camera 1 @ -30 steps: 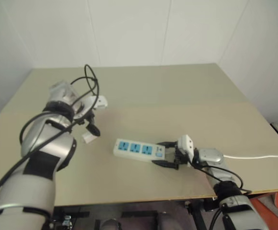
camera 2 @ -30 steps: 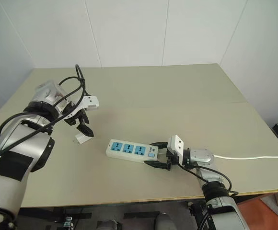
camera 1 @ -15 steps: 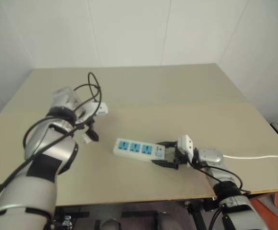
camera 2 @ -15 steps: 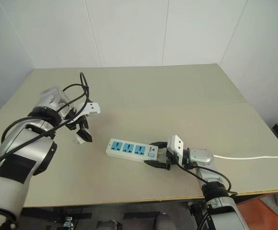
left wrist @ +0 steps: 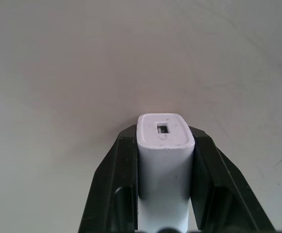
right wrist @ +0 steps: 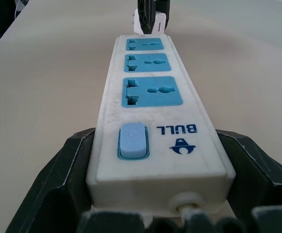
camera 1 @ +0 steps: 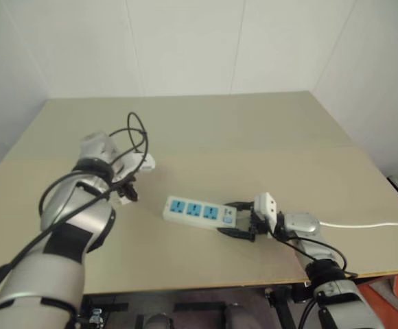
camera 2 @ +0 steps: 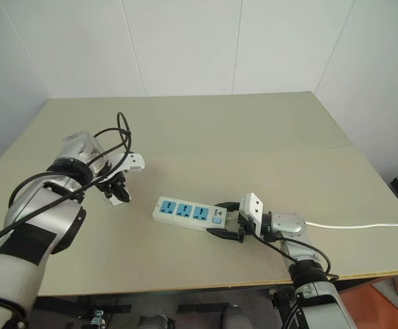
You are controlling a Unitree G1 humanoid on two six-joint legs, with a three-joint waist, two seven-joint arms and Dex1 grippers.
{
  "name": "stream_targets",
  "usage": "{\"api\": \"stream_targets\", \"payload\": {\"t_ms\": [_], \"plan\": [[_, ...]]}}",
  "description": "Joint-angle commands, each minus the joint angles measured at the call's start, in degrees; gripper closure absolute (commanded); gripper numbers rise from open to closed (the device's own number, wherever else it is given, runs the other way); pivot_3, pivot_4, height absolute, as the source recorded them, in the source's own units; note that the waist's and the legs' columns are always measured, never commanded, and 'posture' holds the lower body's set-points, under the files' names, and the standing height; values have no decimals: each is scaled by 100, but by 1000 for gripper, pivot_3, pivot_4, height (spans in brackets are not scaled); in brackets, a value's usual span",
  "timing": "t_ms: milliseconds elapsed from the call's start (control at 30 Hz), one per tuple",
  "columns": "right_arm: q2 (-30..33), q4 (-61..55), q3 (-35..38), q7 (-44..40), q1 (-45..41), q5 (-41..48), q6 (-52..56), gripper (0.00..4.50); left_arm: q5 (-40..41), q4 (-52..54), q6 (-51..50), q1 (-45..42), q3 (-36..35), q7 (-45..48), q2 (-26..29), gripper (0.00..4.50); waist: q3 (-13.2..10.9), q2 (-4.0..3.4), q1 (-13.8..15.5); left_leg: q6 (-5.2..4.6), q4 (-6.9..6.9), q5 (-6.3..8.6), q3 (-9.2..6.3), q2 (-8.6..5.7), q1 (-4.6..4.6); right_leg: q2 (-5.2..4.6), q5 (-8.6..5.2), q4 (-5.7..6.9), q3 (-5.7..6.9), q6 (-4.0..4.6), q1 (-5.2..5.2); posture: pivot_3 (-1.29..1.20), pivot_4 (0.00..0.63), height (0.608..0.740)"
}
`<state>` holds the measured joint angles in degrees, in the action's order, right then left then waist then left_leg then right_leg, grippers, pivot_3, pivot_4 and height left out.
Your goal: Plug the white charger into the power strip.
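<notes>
while the left end effector [left wrist: 165, 160] is clamped on the white charger [left wrist: 164, 145], both black fingers [left wrist: 113, 184] pressing its sides just above the counter [camera 2: 254, 137], the right end effector [right wrist: 155, 194] grips the switch end of the power strip [camera 2: 189, 213], which lies flat near the charger, its white cable [camera 2: 364, 224] trailing right.

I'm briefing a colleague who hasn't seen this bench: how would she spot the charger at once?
Start at the beige table and find the long white power strip with blue sockets near its front edge. Beside the strip's free end, the left tool is shut on the small white rounded charger block. Unlike the strip, it is a plain cube with one small slot.
</notes>
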<state>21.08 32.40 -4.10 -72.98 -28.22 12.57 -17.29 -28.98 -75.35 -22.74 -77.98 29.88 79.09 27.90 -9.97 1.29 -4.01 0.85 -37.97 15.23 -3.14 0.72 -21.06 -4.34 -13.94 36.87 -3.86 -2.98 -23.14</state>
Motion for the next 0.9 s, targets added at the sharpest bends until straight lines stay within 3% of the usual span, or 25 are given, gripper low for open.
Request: {"api": "stream_targets", "payload": {"t_ms": [33, 233, 400, 500, 667, 900], "plan": [[77, 23, 32, 72, 22, -9, -86, 1095, 46, 56, 153, -9, -117, -72, 40, 3490, 0, 0, 2, 0, 0, 0, 0, 0, 0, 0, 0, 2, 0, 0, 0, 0, 150, 740], [154, -101, 36, 52, 145, 11, -60, 1095, 609, 421, 339, -494, -706, 244, 51, 3490, 0, 1, 6, 0, -1, 0, -1, 0, -4, 0, 0, 0, 1, 0, -1, 0, 150, 740], [214, -360, 34, 77, 285, 83, 31, 1095, 1868, 1092, -44, -794, -2010, 152, 6, 3490, -1, 2, 42, 1, -4, 0, -5, 0, -10, -4, 0, -7, 7, 0, -1, 0, 150, 740], [223, -588, 8, 3, 389, 202, 209, 1095, 3149, 2835, 951, 497, -3134, 205, 8, 3490, 17, -28, 14, 1, -3, 0, 0, 1, -4, -9, -1, -5, 4, -1, 1, 0, 150, 740], [293, -886, -165, -273, 457, 280, 379, 1095, 4727, 4934, -159, 2251, -3925, 44, -422, 3490, 26, -40, -29, 5, -9, -2, 4, 9, 5, -1, -1, 20, -7, -1, -5, 0, 150, 740], [172, -774, -460, -563, 248, 204, 291, 1095, 5916, 6462, -1210, 3553, -3886, -322, -762, 3490, 30, -37, 5, 4, -31, -2, -3, 6, 0, -1, 0, 21, -3, 0, 2, 0, 150, 740]]}}
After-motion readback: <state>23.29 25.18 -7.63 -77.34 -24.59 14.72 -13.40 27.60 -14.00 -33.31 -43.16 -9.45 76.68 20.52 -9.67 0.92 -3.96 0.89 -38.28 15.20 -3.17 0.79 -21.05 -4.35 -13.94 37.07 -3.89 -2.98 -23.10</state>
